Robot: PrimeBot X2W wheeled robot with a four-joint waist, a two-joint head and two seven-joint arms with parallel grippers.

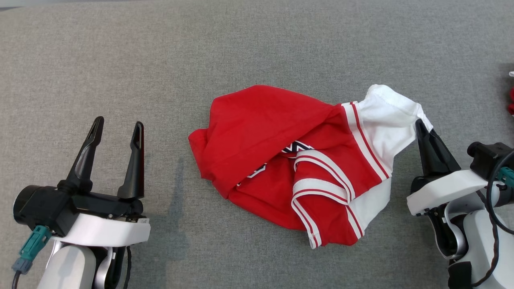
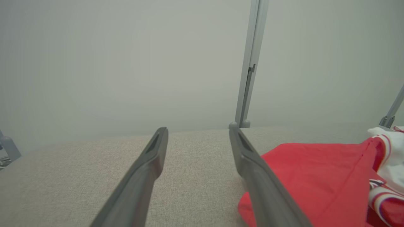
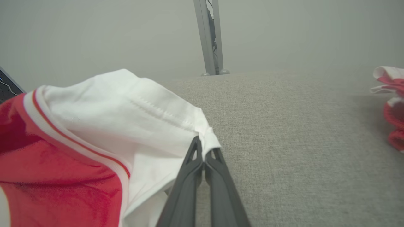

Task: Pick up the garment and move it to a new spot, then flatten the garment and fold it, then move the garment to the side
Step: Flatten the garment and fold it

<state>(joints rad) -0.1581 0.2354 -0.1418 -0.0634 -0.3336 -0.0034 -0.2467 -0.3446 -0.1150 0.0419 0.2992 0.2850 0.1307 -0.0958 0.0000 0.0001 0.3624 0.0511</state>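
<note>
The crumpled red sports shirt, with white sleeves and red-and-white striped trim, lies in a loose heap a little right of the middle of the grey fabric-covered table. Its left edge is a rounded red fold. Its near edge is a striped band that curls toward the robot. At its right end one white sleeve is drawn out to a point.

The right jaws are pinched fully shut on the hem of that sleeve, their two long dark fingers pressed together with the white cloth bunched over the tips.

The left jaws stand spread wide with nothing between them. Their fingers are low on the left, well apart from the shirt's red fold.

Bare grey table stretches between the left jaws and the shirt, and broadly beyond the shirt toward the far edge. To the right there is less room: a small red-and-white cloth bundle sits at the border of the head view, near the right arm.

A grey metal upright post rises at the table's far edge.
</note>
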